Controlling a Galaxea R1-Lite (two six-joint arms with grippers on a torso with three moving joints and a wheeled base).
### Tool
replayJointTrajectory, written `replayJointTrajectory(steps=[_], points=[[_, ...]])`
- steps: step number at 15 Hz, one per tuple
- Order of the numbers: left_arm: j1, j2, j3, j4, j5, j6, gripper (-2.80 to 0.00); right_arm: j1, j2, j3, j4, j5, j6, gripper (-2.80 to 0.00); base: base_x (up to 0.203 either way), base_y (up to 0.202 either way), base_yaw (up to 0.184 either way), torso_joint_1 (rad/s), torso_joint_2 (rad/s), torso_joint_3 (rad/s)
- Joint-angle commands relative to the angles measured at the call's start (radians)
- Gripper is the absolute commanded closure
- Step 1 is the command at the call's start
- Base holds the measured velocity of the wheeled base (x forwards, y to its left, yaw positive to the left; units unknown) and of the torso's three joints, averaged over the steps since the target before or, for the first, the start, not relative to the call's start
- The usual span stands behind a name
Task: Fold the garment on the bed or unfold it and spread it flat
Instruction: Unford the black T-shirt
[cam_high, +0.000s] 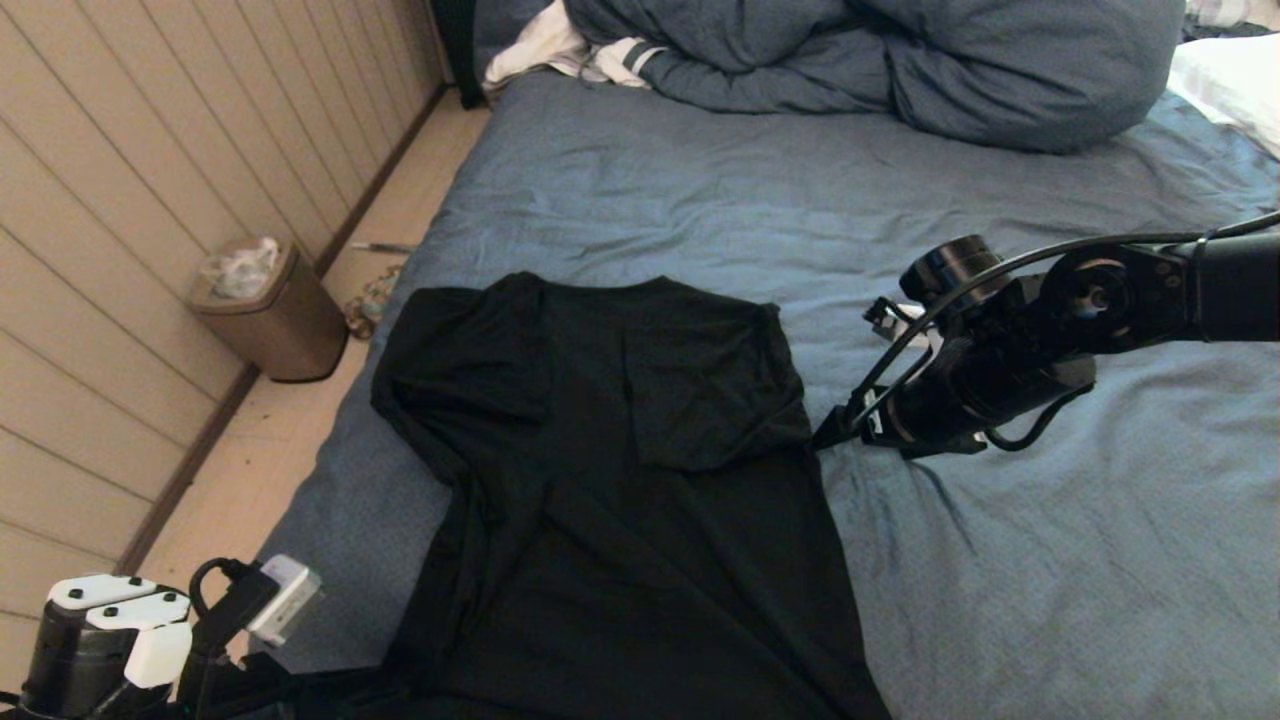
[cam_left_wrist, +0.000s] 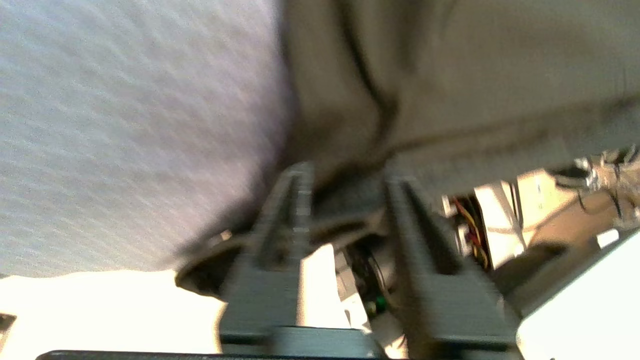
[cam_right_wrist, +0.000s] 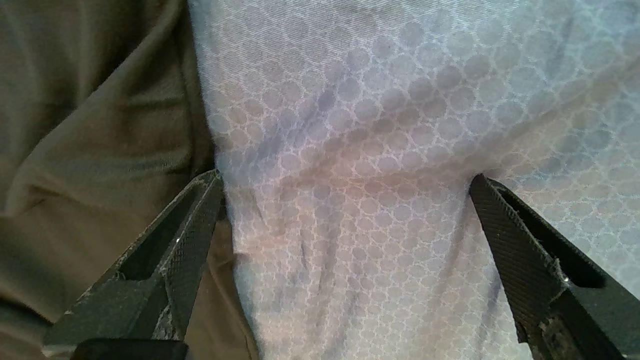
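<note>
The garment (cam_high: 620, 450), black with its plain side up, lies on the left half of the bed (cam_high: 1000, 560) and reaches the near edge. Its right shoulder part is folded in over the chest. My right gripper (cam_high: 835, 432) is low at the garment's right edge. In the right wrist view this gripper (cam_right_wrist: 345, 175) is open wide, with only sheet between its fingers and one fingertip (cam_right_wrist: 205, 200) at the hem of the garment (cam_right_wrist: 90, 150). My left gripper (cam_left_wrist: 345, 172) is at the garment's near left corner, jaws somewhat apart, with dark cloth (cam_left_wrist: 450, 75) just beyond the tips.
A bulky blue duvet (cam_high: 880, 60) and white striped clothing (cam_high: 580, 50) lie at the head of the bed, with a white pillow (cam_high: 1230, 80) at the far right. A bin (cam_high: 270, 310) stands on the floor strip beside the panelled wall to the left.
</note>
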Motion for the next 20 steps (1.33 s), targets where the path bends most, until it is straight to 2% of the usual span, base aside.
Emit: replayJointTrajectory(steps=[1, 10, 11, 20], points=[[-0.025, 0.029, 0.007, -0.001, -0.003, -0.002, -2.80, 0.000, 0.021, -0.010, 0.002, 0.001, 0.001, -2.80, 0.000, 0.000, 0.000, 0.000, 0.00, 0.000], [-0.030, 0.115, -0.020, -0.014, -0.012, -0.007, -2.80, 0.008, 0.072, -0.044, 0.002, -0.001, 0.004, -2.80, 0.000, 0.000, 0.000, 0.000, 0.00, 0.000], [-0.029, 0.115, -0.023, -0.014, -0.011, -0.006, 0.00, 0.008, 0.073, -0.047, 0.002, -0.001, 0.003, -2.80, 0.000, 0.000, 0.000, 0.000, 0.00, 0.000], [-0.028, 0.083, -0.016, -0.016, -0.012, -0.009, 0.00, 0.008, 0.075, -0.058, 0.004, -0.002, 0.003, -2.80, 0.000, 0.000, 0.000, 0.000, 0.00, 0.000]])
